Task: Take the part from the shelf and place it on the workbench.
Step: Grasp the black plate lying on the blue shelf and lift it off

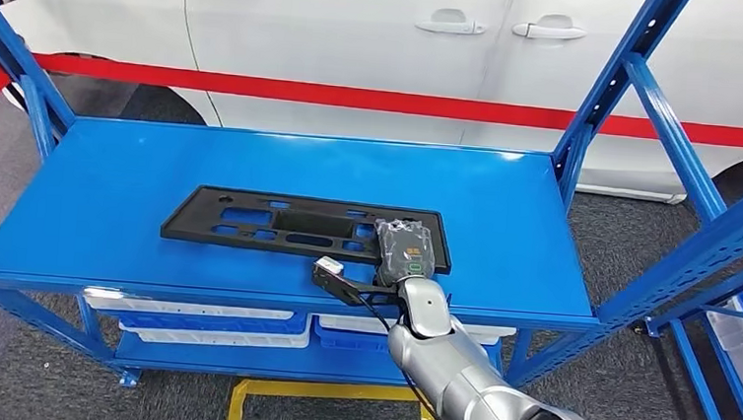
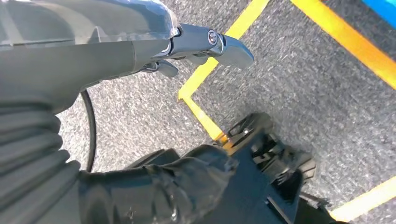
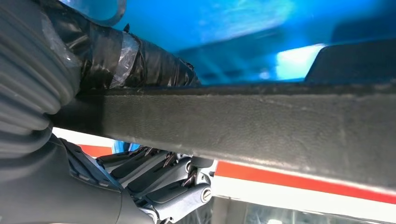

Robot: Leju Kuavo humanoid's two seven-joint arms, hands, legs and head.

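Note:
The part [image 1: 297,227] is a long flat black panel with several rectangular cut-outs, held just above the blue shelf top [image 1: 142,184] near its front edge. My right hand [image 1: 406,252] sits over the panel's right end. Up close, the panel's dark edge [image 3: 261,126] runs between the taped thumb [image 3: 140,60] and the fingers [image 3: 159,177] curled on its other side, so the hand grips it. My left hand [image 2: 196,44] hangs over the grey floor with its fingers stretched out and nothing in them.
Blue uprights [image 1: 607,98] rise at the shelf's corners, with a slanted frame [image 1: 731,235] to the right. White bins [image 1: 211,322] sit on the lower level. Behind are a red barrier tape [image 1: 356,97] and a white car [image 1: 360,31]. Yellow lines [image 2: 336,42] mark the floor.

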